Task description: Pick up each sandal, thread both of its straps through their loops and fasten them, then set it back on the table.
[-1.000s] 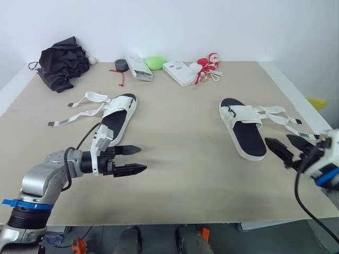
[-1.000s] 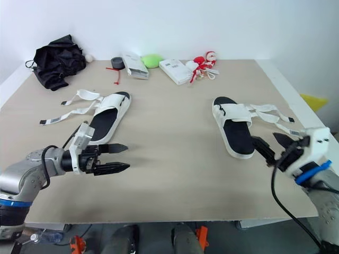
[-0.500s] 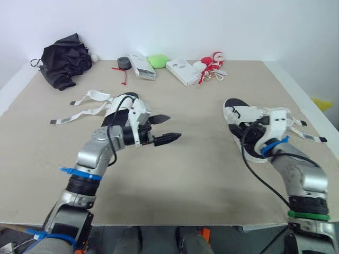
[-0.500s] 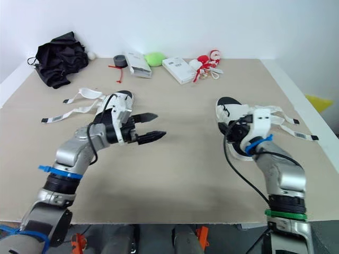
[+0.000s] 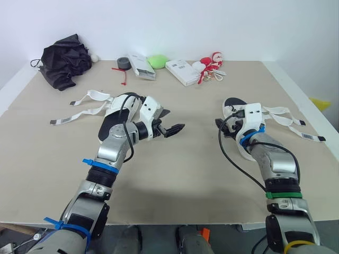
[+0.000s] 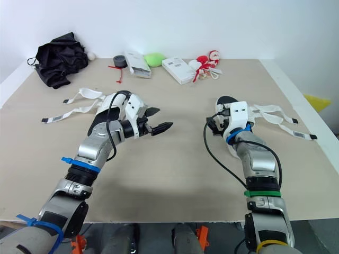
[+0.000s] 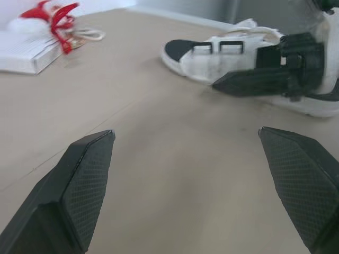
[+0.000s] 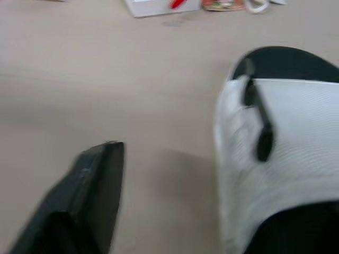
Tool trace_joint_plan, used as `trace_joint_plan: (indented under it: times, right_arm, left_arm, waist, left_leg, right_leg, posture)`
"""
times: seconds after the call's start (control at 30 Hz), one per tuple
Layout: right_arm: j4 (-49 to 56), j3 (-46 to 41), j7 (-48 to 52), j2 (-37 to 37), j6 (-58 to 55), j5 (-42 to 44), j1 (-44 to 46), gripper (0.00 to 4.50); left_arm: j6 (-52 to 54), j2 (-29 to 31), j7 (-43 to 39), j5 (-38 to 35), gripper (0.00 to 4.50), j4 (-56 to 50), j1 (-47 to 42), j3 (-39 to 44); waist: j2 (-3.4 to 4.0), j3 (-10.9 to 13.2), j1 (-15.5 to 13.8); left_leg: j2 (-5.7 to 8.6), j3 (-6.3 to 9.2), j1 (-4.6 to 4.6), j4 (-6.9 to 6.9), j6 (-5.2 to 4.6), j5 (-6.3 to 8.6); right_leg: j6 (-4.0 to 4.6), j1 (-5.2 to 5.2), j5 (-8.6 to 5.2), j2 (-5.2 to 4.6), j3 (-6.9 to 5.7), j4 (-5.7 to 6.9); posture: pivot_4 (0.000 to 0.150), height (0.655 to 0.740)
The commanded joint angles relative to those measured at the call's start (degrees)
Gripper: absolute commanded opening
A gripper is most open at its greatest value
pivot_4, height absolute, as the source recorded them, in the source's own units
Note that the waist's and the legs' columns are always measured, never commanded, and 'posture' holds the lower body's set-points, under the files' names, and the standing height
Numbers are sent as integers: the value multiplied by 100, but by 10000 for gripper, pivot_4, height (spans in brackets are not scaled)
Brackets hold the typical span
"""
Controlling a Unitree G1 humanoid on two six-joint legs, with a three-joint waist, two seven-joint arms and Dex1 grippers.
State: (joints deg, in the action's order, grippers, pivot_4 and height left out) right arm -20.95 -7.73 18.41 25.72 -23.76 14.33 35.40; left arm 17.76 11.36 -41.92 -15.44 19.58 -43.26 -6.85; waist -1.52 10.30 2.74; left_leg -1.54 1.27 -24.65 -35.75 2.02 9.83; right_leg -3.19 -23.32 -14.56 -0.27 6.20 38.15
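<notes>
Sandal [image 5: 233,106], straps [image 5: 288,119] loose; right gripper [image 5: 221,127], spread at its edge, should clamp the band [image 7: 212,58] squarely. Left gripper [image 5: 175,119] wide open.

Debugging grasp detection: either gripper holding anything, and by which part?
Nothing held. Left gripper open above table; right gripper open at the right sandal, not clamped.

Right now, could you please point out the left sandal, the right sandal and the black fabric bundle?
left sandal [image 5: 113,109]: left eye view, on its white upper band.
right sandal [image 5: 233,103]: left eye view, on the black footbed at its far end.
black fabric bundle [image 5: 66,61]: left eye view, on its middle.
</notes>
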Motion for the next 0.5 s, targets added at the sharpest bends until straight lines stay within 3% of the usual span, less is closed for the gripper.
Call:
trace_joint_plan:
  times: [0.03,0.23,0.4,0.5]
  right_arm:
    - [-280,-137,85,11,366,-61,155,26298]
    - [-798,-142,367,9,716,-87,334,1010]
    - [-1211,-146,645,-27,805,-62,558,1010]
    - [-1300,-240,1306,-38,562,298,824,1010]
  left_arm:
    - [-79,2,55,-21,45000,-175,-125,161]
    - [-9,180,118,-98,45000,-343,0,373]
    - [133,343,-37,-300,45000,-624,133,538]
    - [229,706,-533,-473,45000,-914,348,563]
  waist:
    - [0,0,0]
    - [0,0,12]
    - [0,0,27]
    - [0,0,69]
  left_leg:
    - [0,0,0,0,0,0]
    - [-2,0,3,-3,-1,-2]
    - [-3,-4,5,-11,-2,-6]
    - [-4,-9,6,-13,-8,-15]
  right_leg:
    - [0,0,0,1,0,0]
    - [-7,2,4,3,1,1]
    - [-16,5,13,4,6,0]
    - [-18,4,24,5,11,0]
  posture:
    - [1500,7380]
    - [1500,7380]
    - [1500,7380]
    - [1500,7380]
